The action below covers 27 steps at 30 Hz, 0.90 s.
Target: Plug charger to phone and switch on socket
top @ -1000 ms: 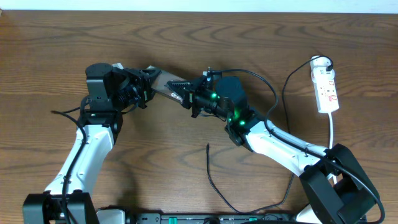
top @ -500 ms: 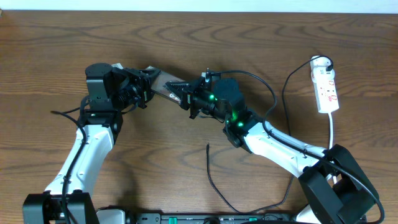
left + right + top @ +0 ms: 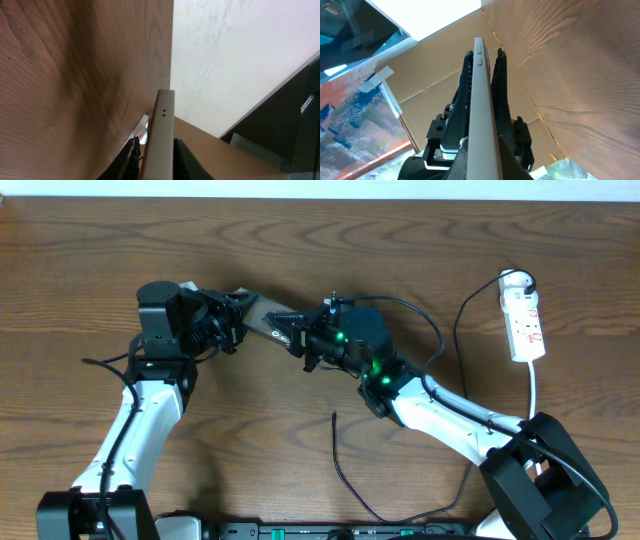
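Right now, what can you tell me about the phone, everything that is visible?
The phone is a thin flat slab with a glossy brownish back and a pale, metal-looking edge with small buttons. It is tilted up on its edge, clamped in the right gripper at one end, with the left gripper still closing around the other.

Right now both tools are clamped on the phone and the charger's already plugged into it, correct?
Not quite. Only the right tool clamps the phone, the left tool is still closing on it, and the charger isn't plugged in. Its tip lies loose on the table, apart from the phone. The overhead view shows it.
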### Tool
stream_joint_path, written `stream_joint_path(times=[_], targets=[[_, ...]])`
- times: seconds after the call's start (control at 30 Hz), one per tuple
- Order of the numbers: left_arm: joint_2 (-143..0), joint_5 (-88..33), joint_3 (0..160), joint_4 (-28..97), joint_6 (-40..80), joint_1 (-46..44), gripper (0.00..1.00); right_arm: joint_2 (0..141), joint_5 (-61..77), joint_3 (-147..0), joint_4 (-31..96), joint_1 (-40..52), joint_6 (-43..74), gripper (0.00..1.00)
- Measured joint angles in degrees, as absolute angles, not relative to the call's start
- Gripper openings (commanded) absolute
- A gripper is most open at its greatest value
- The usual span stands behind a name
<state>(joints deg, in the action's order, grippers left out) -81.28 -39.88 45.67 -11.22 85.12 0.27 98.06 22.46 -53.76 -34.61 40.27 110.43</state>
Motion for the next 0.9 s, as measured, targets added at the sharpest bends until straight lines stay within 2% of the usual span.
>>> stream_joint_path(times=[0.07,0.17,0.63,0.83,0.9], targets=[[-81.28,-39.81,45.67,-11.2,85.14,0.27,0.19,98.06,22.17,-53.76,-34.61,40.42,110.72,0.02],[-81.28,-39.66,45.67,-11.18,85.12,0.3,0.08,98.06,21.74,-53.76,-34.61,40.66,111.07,0.02],[-81.28,-39.68,45.58,-11.6,84.18,0.3,0.08,98.06,21.19,-53.76,-34.79,40.75,113.73,0.02],[-81.28,-39.68,45.58,-11.33,84.31,0.3,0.07,98.06,21.21,-53.76,-34.81,40.8,113.38,0.13],[-81.28,-39.62,45.58,-11.31,84.51,0.3,0.08,98.06,21.58,-53.76,-34.94,40.8,113.21,0.3]])
